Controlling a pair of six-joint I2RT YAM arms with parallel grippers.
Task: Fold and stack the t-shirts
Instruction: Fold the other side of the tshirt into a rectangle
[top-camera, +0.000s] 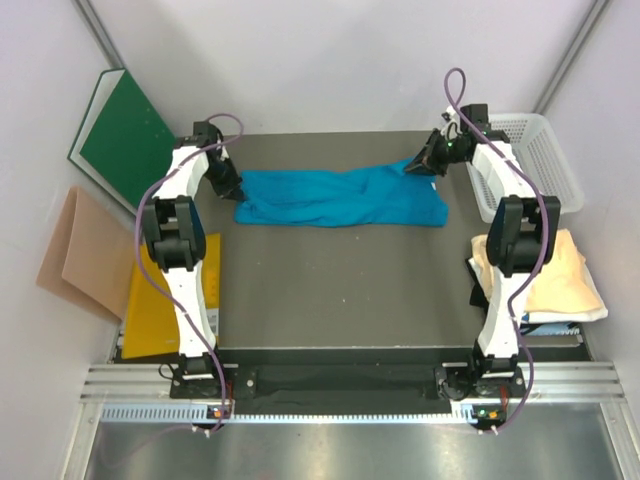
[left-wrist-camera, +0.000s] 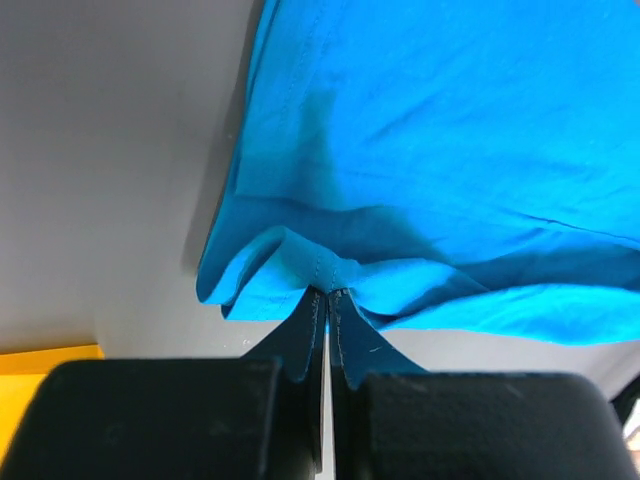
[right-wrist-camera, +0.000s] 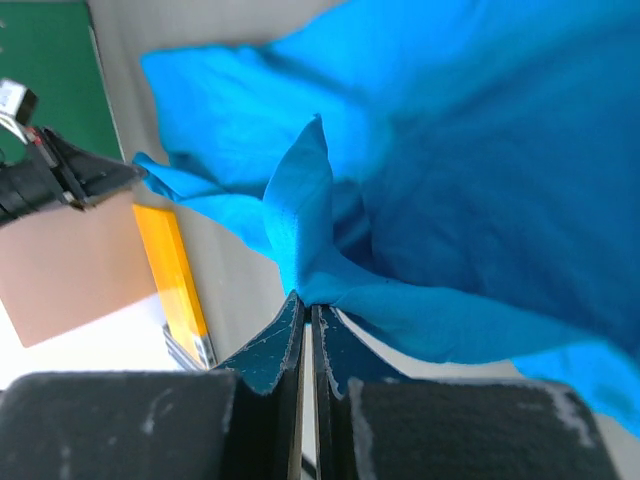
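The teal-blue t-shirt (top-camera: 340, 197) lies in a long crumpled band across the far part of the grey table. My left gripper (top-camera: 236, 192) is shut on its left end; the left wrist view shows the fingertips pinching a hem fold of the shirt (left-wrist-camera: 420, 150). My right gripper (top-camera: 418, 167) is shut on the shirt's far right end, with a peak of the cloth (right-wrist-camera: 300, 210) pinched between the closed fingers. The cream-tan t-shirt (top-camera: 560, 275) lies folded on the table's right side, beside the right arm.
A white plastic basket (top-camera: 535, 160) stands at the back right. A green board (top-camera: 125, 135) leans on the left wall above a tan-pink paper sheet (top-camera: 75, 250). A yellow envelope (top-camera: 150, 300) lies by the left arm and also shows in the right wrist view (right-wrist-camera: 175, 270).
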